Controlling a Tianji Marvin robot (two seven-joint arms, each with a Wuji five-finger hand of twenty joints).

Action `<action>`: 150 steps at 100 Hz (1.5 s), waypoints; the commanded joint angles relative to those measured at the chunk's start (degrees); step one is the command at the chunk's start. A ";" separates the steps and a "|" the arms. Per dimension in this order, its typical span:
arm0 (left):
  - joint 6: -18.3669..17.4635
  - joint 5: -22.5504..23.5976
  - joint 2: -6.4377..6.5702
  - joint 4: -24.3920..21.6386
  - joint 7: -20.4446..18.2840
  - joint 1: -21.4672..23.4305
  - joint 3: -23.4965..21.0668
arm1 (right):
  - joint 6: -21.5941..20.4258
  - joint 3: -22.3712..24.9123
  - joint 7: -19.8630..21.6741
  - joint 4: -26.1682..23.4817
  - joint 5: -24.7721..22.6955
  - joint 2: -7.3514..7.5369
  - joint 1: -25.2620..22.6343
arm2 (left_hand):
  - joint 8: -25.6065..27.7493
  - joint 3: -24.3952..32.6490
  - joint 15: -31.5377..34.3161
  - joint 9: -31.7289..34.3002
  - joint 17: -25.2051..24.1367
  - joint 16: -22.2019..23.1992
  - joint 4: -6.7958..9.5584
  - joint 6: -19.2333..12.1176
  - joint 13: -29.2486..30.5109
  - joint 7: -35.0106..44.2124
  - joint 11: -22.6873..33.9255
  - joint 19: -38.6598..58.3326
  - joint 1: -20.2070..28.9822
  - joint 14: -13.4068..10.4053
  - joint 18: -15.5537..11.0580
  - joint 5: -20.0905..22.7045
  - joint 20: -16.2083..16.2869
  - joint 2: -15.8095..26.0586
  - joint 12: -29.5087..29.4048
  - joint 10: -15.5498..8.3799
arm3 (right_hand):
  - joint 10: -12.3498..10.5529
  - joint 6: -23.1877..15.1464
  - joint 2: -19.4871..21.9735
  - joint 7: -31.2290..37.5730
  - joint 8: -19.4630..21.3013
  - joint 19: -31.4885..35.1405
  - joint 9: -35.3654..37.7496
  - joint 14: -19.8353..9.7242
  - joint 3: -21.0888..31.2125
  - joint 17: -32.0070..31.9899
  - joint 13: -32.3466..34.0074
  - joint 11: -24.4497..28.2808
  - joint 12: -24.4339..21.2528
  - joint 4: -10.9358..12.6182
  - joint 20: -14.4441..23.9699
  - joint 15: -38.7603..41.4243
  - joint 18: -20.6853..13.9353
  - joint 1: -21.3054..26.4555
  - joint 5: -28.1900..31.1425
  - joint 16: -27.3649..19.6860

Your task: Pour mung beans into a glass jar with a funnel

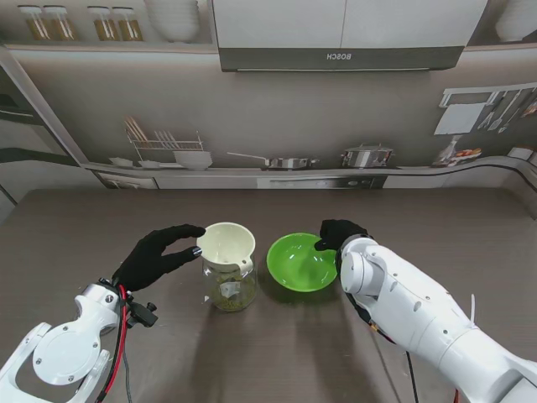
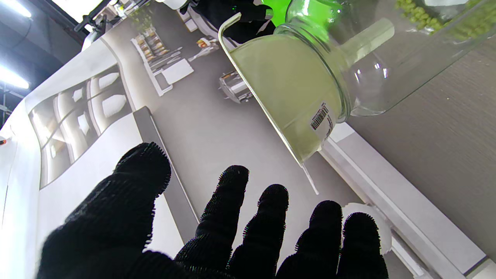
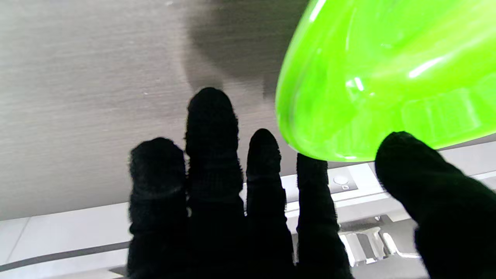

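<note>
Cream funnel (image 1: 226, 244) seated in the mouth of the glass jar (image 1: 230, 285), spout down inside the glass, mung beans (image 1: 226, 292) already lying on the jar's bottom; jar just off the fingertips of the left robot hand (image 1: 157, 256), fingers spread, nothing held, index tip near or at the funnel's rim, contact not certain from the stand view and a gap showing in the wrist view. Green bowl (image 1: 301, 262) on the worktop (image 1: 101, 218) directly beside the jar, looking empty from above, with the right robot hand (image 1: 337, 233) at its far rim on the side away from the jar: thumb (image 3: 426, 186) apart from the other four fingers (image 3: 211, 128), rim close between them, no firm grip visible, so best read as spread and empty. Step in hand judged as the finish of the pour, bowl set back down or about to be released. To do it well: right robot hand drawn straight back from the rim without dragging the light bowl toward the jar; left robot hand steadying the funnel only by its rim, no sideways push, since the jar carries the funnel loosely and a nudge could tip it and scatter beans; funnel lifted vertically only once no beans remain in its cone, which cannot be checked from here.
</note>
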 commanded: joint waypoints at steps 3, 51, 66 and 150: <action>-0.01 -0.17 -0.05 -0.13 -1.10 0.11 -0.10 | 0.08 0.34 0.94 -1.08 -0.74 0.27 -0.23 | 0.22 -1.07 -0.49 1.27 -0.53 0.37 1.12 0.26 0.76 0.24 -0.14 -1.69 1.80 -0.09 -0.77 0.20 0.38 2.85 0.35 -0.15 | 1.60 -0.24 0.71 -1.43 0.80 -0.98 -4.22 2.52 -1.69 -1.36 -2.84 -1.97 -2.49 2.23 -0.57 -3.15 2.33 -3.11 -3.00 -2.12; 0.01 -0.20 -0.01 0.15 -1.32 -0.13 0.13 | 1.67 10.77 -1.14 -14.64 -2.05 1.28 -7.68 | 0.22 -1.14 -0.51 1.31 -0.49 0.36 1.13 0.15 0.75 0.20 -0.12 -1.66 1.83 -0.06 -0.80 0.13 0.40 2.86 0.36 -0.17 | 1.95 -0.90 2.67 -6.10 -0.61 -11.89 -13.73 6.13 -5.88 -15.24 -20.64 -8.92 -12.16 2.93 -3.11 -16.97 3.55 -3.53 -5.80 -10.04; 0.08 -0.17 -0.01 0.27 -1.32 -0.23 0.26 | -1.29 14.64 -4.30 -20.31 -0.38 0.83 -12.07 | 0.26 -1.10 -0.50 1.44 -0.48 0.37 1.15 0.14 0.77 0.29 -0.09 -1.66 1.82 -0.02 -0.78 0.32 0.40 2.88 0.38 -0.11 | 1.22 -1.69 1.90 -6.74 -0.61 -14.02 -12.26 6.59 -5.57 -16.38 -21.04 -9.82 -12.94 2.64 -4.23 -19.64 4.13 -3.24 -4.46 -11.70; 1.40 -0.20 0.13 1.35 -2.12 -2.12 2.42 | -21.23 23.79 -8.23 -36.01 11.34 0.67 -29.78 | 0.24 -0.83 -0.51 1.41 -0.53 0.40 1.17 0.31 0.76 0.26 -0.16 -1.63 1.98 -0.03 -0.68 0.31 0.48 2.93 0.35 0.26 | -1.17 -4.57 0.03 -12.74 -1.40 -22.72 -7.51 5.51 -6.97 -18.88 -21.93 -20.42 -17.64 2.00 -5.18 -29.87 5.62 -0.51 -0.53 -14.97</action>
